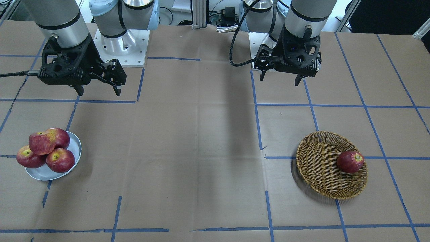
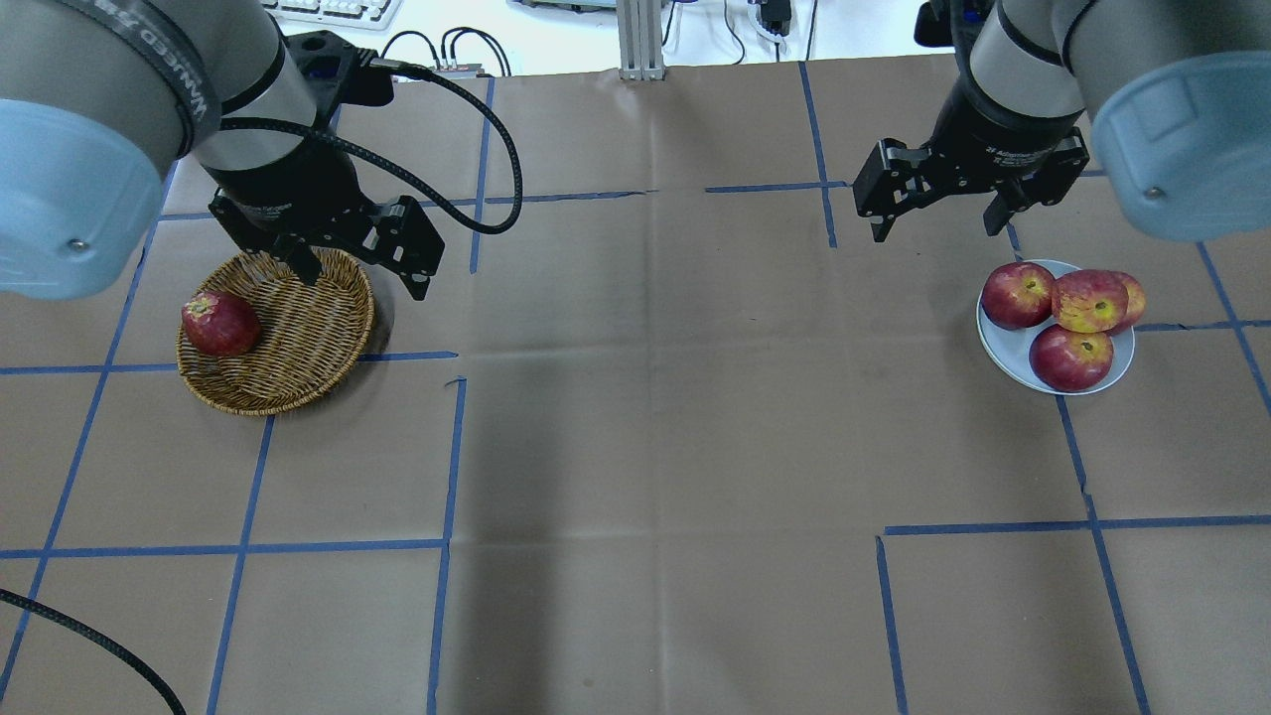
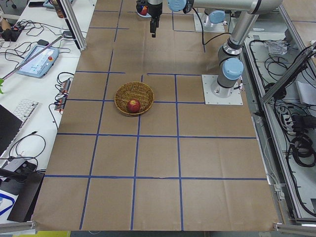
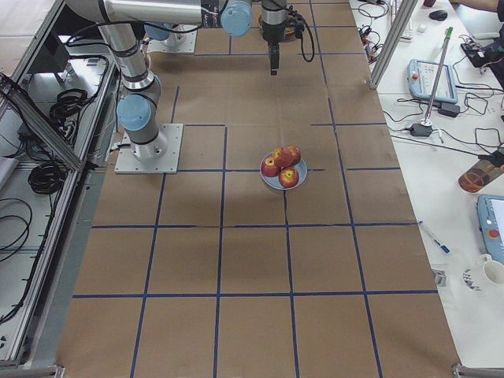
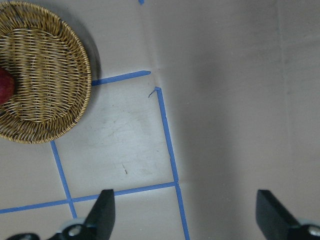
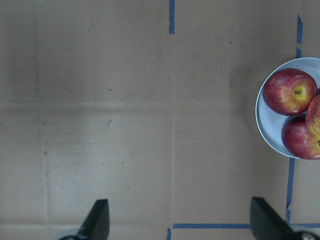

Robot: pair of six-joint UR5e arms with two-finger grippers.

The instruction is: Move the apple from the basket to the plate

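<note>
Since the streaked pinkish-red apple (image 2: 220,323) lies in the round tan wicker basket (image 2: 308,338) by the left edge of the brown table (image 2: 635,447), we count the left gripper (image 2: 365,284), spread wide and empty, nearest.

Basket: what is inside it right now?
One apple lies inside the basket, against its rim; the rest is bare weave. The weave beneath the apple is covered.

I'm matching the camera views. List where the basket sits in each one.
Front-facing: basket lower right.
Overhead: basket left side.
Exterior left: basket left of centre.
Exterior right: not in it.
Left wrist: basket top-left corner.
Right wrist: not in it.
Landmark: the lone apple lying in it.
</note>
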